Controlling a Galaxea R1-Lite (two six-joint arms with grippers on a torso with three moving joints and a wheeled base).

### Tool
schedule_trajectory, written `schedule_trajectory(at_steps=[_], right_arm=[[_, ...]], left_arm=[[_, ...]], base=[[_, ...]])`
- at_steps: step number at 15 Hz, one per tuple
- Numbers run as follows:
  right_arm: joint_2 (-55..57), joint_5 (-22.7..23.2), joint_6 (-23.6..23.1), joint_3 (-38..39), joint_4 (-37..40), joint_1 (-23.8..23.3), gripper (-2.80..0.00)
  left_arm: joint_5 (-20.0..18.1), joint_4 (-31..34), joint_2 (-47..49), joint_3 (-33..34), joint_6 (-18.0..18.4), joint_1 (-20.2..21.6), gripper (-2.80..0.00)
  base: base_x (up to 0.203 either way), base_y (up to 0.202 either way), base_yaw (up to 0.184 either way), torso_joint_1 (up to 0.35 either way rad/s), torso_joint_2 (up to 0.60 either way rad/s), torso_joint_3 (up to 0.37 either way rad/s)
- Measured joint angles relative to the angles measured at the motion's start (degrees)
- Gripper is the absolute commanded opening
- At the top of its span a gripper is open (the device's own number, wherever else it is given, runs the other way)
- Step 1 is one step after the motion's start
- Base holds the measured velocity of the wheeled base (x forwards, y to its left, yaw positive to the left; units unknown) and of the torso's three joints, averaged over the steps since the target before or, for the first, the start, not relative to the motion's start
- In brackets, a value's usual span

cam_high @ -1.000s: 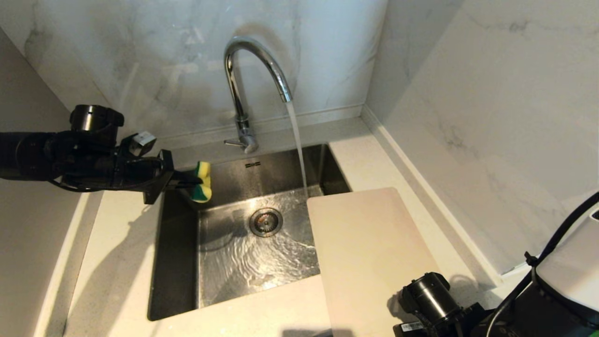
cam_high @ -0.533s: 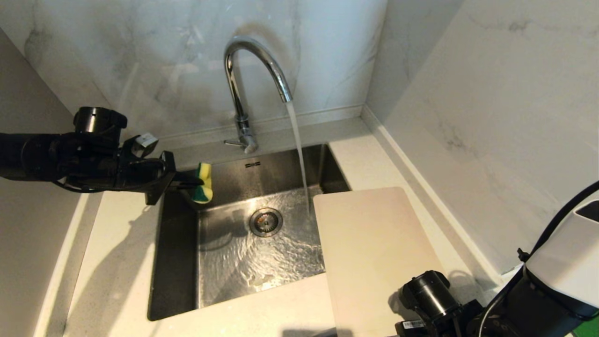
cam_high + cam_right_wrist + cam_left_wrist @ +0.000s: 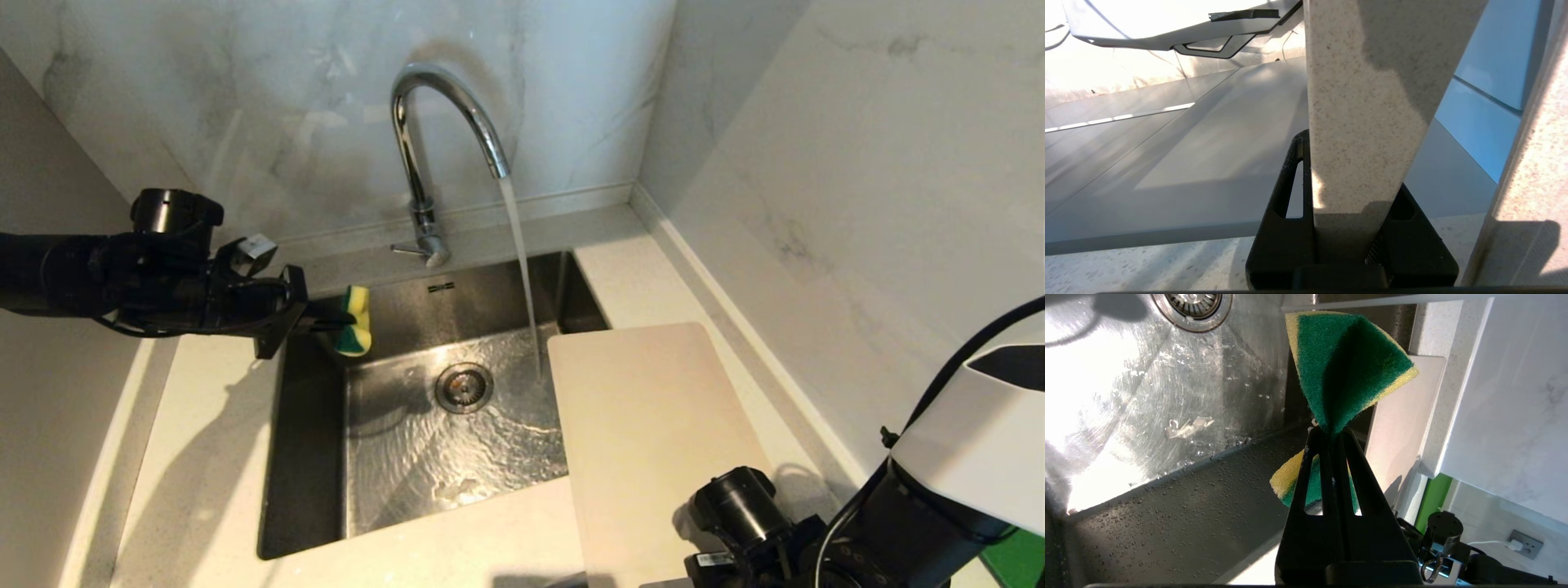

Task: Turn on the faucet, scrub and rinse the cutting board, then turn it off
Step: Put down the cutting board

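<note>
While water runs from the faucet (image 3: 445, 122) with the left pincer (image 3: 326, 320) clamped on the sponge (image 3: 354, 320) and the right pincer (image 3: 1349, 228) gripping the cutting board (image 3: 653, 433) edge at the sink's (image 3: 310, 457) right rim on the worktop (image 3: 204, 457), bring board under stream, then scrub.

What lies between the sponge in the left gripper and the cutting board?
In the head view, open wet sink with its drain and the faucet's falling stream separates sponge from cutting board.

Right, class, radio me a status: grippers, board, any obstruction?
Left gripper shut on sponge over sink. Right gripper clamping board edge. Faucet running, stream just missing board. No obstruction.
</note>
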Motion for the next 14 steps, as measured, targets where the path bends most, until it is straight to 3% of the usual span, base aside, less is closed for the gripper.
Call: schedule_trajectory(at_steps=[14], right_arm=[[2.20, 0.18, -0.51, -0.22, -0.33, -0.36, -2.80]], left_arm=[[0.09, -0.06, 0.87, -0.22, 0.04, 0.00, -2.80]], base=[[0.000, 0.000, 0.000, 0.000, 0.00, 0.000]])
